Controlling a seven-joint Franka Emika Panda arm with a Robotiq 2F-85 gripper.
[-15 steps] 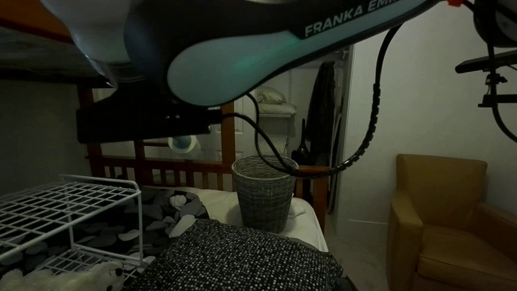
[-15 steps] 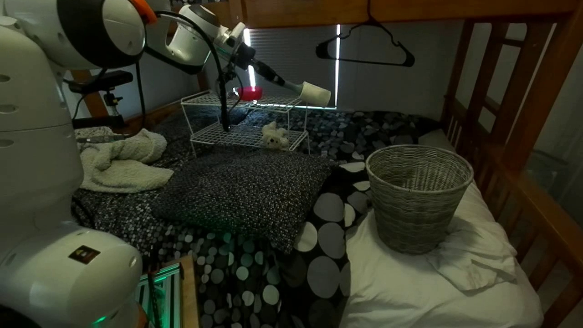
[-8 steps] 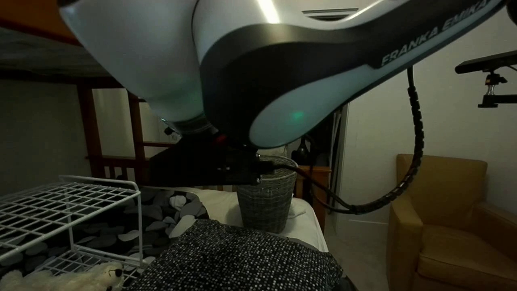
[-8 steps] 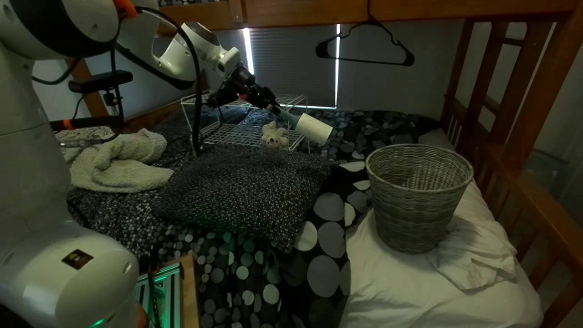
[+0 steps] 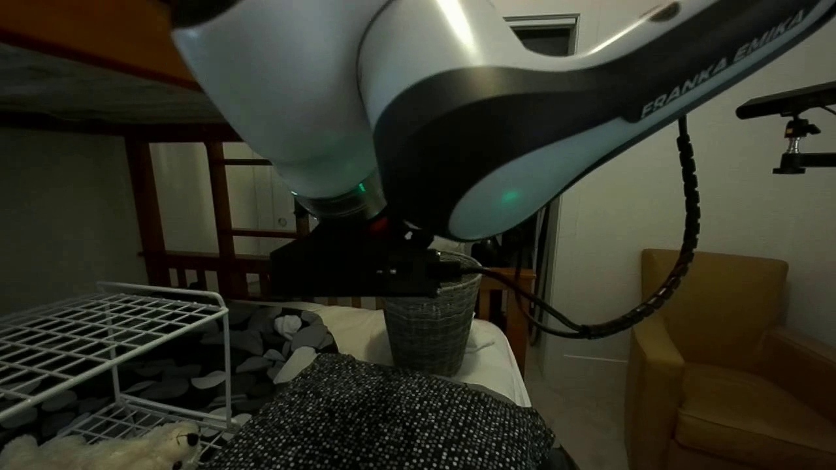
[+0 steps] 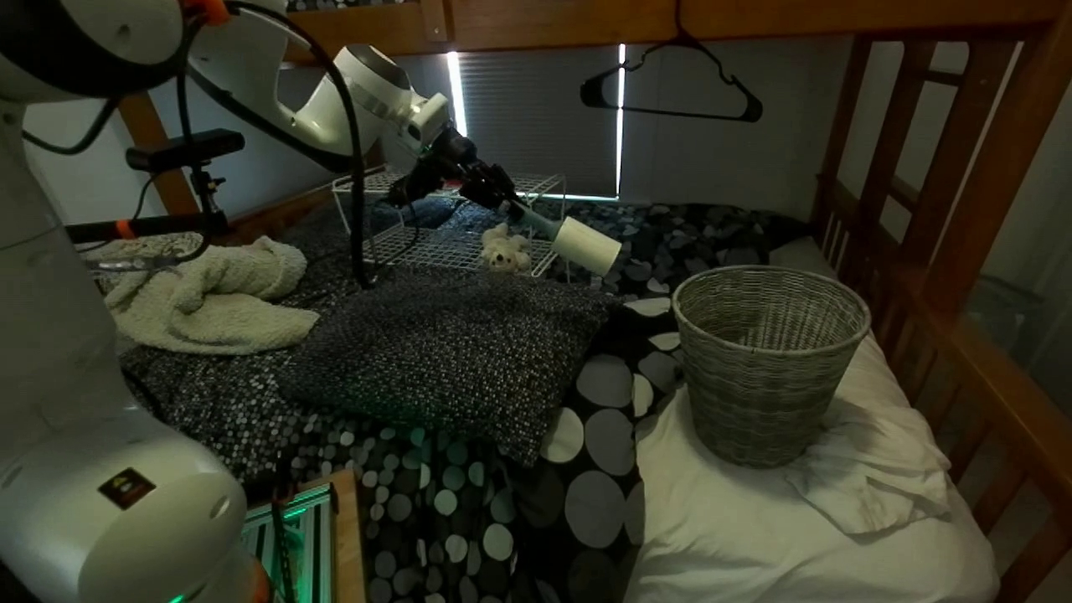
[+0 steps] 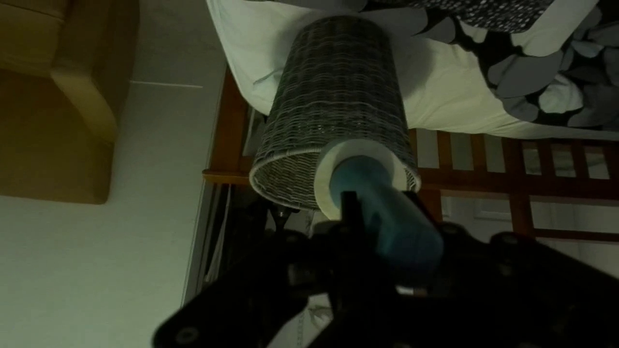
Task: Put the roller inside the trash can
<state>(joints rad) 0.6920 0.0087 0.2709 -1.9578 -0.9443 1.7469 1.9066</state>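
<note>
- Carrying the roller (image 6: 588,245) by its blue handle (image 6: 543,223), the gripper (image 7: 385,206) has its jaws drawn in on that handle, one finger at each side.
- Roller position: held in mid-air, tilted, free end low and facing toward the trash can (image 6: 766,402) — in an exterior view the two are well apart.
- Change noted: within the last second the roller comes down from about top-shelf level of the white wire rack (image 6: 427,249), shifting slightly toward the trash can — which itself stays put.
- Wrist view: the roller overlaps the trash can's rim; judged a matter of sightline, not contact.
- Assessment: transport appears under way with the aim sound, delivery not yet made. More travel seems needed before release; whether the low end would clear the rim at this height cannot be told.
</note>
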